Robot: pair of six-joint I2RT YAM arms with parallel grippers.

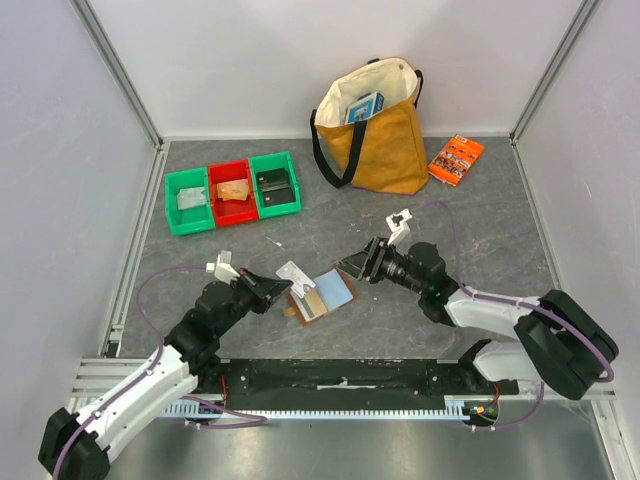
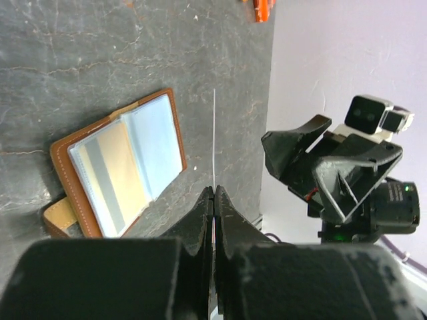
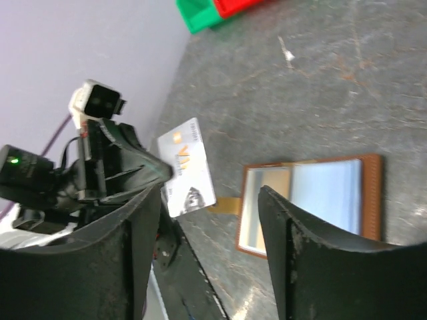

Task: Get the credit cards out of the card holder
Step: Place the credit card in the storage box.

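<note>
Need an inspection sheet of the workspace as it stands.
Surface: dark grey mottled table.
Job's things: card holder lies open and flat, a tan card in its pocket; one white card lifted clear.
Clutter: three bins with contents, tote bag, orange packet, far side.
Grippers: left gripper shut on the white card; right gripper open, empty.
Cables: purple cables loop along both arms, clear of the card holder.
Surroundings: pale walls, aluminium frame posts.

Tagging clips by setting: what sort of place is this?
Likely a robotics test cell: a grey table boxed by white panels, robot arms bolted at its edge, staged coloured bins.
</note>
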